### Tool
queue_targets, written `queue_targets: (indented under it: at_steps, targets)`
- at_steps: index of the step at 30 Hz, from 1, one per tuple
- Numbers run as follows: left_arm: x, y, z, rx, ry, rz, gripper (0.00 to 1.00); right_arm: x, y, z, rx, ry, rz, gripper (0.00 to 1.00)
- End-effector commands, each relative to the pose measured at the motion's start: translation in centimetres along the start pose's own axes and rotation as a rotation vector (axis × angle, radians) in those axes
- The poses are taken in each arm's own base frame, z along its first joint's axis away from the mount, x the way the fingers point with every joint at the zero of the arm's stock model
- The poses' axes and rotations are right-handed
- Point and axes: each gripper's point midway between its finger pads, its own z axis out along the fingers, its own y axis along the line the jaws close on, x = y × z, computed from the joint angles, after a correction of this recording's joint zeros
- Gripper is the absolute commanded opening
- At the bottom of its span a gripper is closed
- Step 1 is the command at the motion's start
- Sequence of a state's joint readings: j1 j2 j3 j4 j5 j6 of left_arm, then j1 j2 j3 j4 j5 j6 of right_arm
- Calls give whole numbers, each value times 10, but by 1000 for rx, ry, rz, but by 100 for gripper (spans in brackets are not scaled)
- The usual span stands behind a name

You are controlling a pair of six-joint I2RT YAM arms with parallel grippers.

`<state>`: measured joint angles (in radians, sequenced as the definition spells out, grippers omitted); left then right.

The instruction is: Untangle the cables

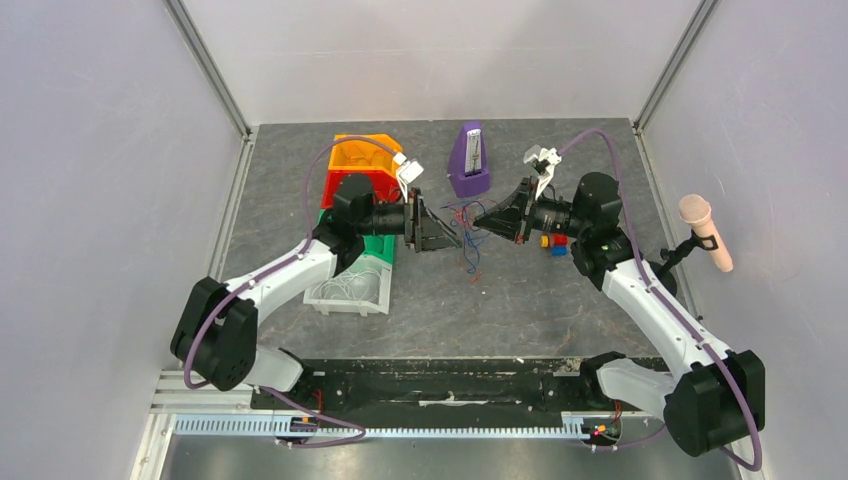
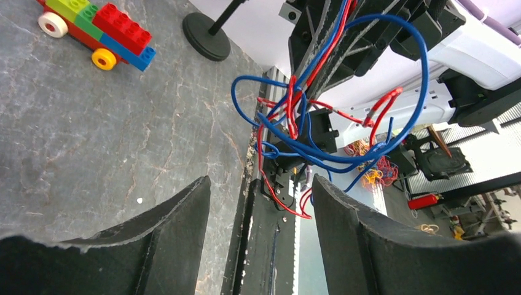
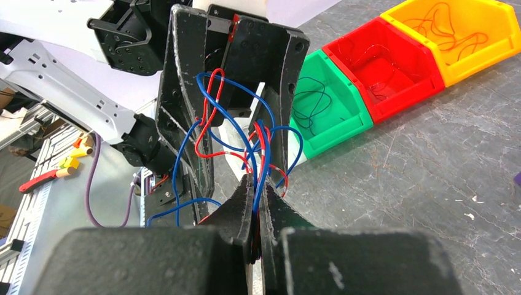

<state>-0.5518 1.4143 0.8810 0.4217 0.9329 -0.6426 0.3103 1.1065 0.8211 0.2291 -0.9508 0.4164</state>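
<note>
- My right hand is clenched on the cables; its two fingers are pressed together with red and blue strands pinched between them.
- My left hand is released, with its fingers wide apart and nothing gripped.
- The two hands face each other above the middle of the desk, very near one to the other.
- The cables are a loose bunch of red and blue loops in the air between the hands. In the top view some strands hang down toward the desk.
- From the right wrist view the loops lie in front of the gap of the left hand. I cannot tell if they touch its fingers.
- Behind the left arm stand four bins in a row: an orange bin, a red bin, a green bin and a white bin.
- Thin orange wires lie in the orange bin and dark wires in the green one.
- A toy car made of bricks stands on the desk near the right arm.
</note>
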Motion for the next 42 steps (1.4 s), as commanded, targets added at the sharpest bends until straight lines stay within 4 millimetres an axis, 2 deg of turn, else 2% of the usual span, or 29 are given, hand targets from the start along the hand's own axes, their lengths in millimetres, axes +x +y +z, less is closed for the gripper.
queue_targets:
  at_steps: [1, 4, 8, 11, 12, 14, 17, 18, 21, 26, 33, 35, 38, 42]
  targets:
    - [9, -15, 6, 48, 18, -4, 68, -22, 8, -1, 3, -48, -67, 0]
    - [21, -16, 9, 49, 49, -5, 68, -23, 6, -1, 15, -53, -70, 0]
    - [26, -16, 11, 53, 65, -18, 68, -22, 5, -2, 22, -53, -69, 0]
    - [27, -14, 13, 51, 75, -25, 62, -22, 5, -2, 22, -52, -68, 0]
    - [27, -13, 14, 49, 76, -25, 58, -21, 4, -2, 22, -51, -67, 0]
    - [27, -11, 14, 41, 78, -26, 43, -21, 4, -2, 26, -51, -65, 0]
    - [32, -8, 9, 7, 112, -15, 8, -17, 1, -5, 41, -34, -56, 0]
    - [32, -6, 4, -18, 118, 0, 2, -15, -1, -7, 50, -25, -44, 0]
    - [39, 13, -19, -130, 141, -16, 2, -12, -16, -20, 103, -13, -14, 1]
    - [42, 46, -71, -312, 107, -90, 2, -15, -46, -47, 202, -10, -15, 3]
    - [37, 58, -110, -415, 81, -89, 2, 7, -78, -72, 301, 71, 2, 5]
    - [33, 64, -120, -450, 64, -90, 2, 11, -81, -75, 310, 89, 5, 7]
    - [23, 68, -133, -480, 36, -91, 2, 13, -92, -87, 354, 107, -1, 2]
    - [1, 65, -147, -501, -15, -49, 2, 31, -104, -104, 408, 172, -6, 5]
